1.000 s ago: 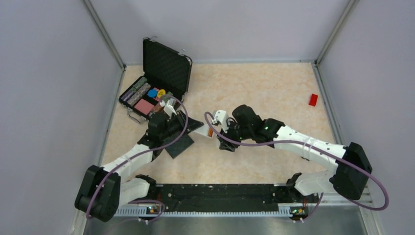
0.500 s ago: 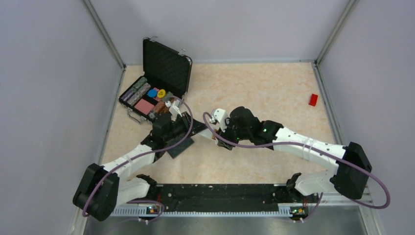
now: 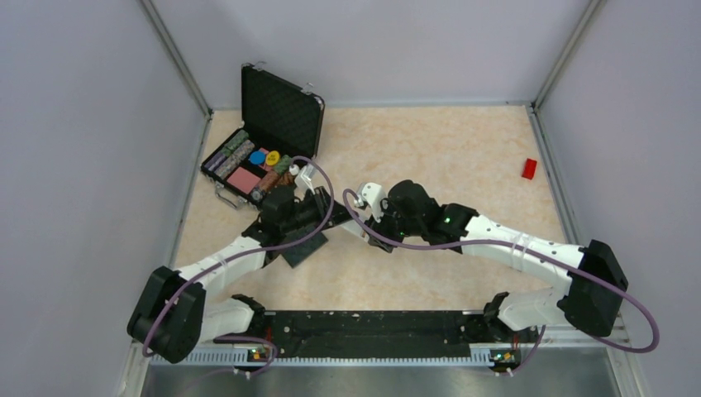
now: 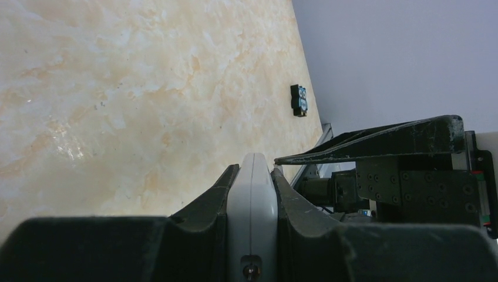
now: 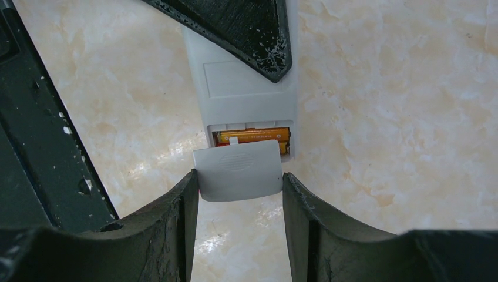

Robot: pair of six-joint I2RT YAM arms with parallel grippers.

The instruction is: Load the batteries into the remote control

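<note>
My left gripper (image 4: 252, 167) is shut on the white-grey remote control (image 4: 251, 200), seen edge-on between its fingers. In the right wrist view the remote (image 5: 246, 94) lies back up, with one left finger (image 5: 246, 29) across it. Its battery slot is uncovered, and two orange batteries (image 5: 253, 136) lie side by side in it. My right gripper (image 5: 239, 176) is shut on the small white battery cover (image 5: 238, 170). The cover's tab sits at the slot's open end. In the top view the two grippers (image 3: 318, 203) (image 3: 369, 223) meet at mid-table.
A black square pad (image 3: 299, 246) lies under the left arm. An open black case (image 3: 258, 164) of coloured chips stands at back left. A flat red block (image 3: 529, 168) lies near the right wall.
My left gripper has carried the remote up and to the right. My right gripper has shifted slightly left, so the cover and the remote's end have come together.
</note>
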